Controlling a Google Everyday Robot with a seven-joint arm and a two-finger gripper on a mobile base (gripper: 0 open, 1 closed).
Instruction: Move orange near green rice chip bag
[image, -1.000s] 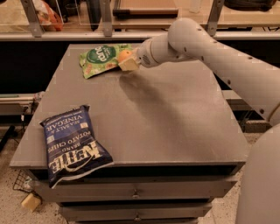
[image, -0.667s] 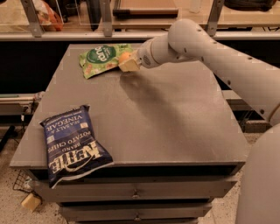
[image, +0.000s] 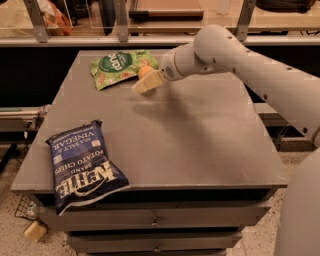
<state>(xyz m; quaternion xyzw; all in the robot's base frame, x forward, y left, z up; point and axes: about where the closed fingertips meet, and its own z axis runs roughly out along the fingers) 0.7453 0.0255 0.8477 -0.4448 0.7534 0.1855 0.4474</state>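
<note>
Though its opening is unclear, the end effector (image: 147, 83) sits just beside the orange (image: 144, 71).

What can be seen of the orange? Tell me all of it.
The orange is a small, round, orange-coloured fruit with a smooth-looking skin. Only its upper part shows, because the gripper sits right in front of it and covers the rest. It is at the far side of the table, close against the right edge of the green rice chip bag. Whether it touches the bag or rests on the table cannot be told.
</note>
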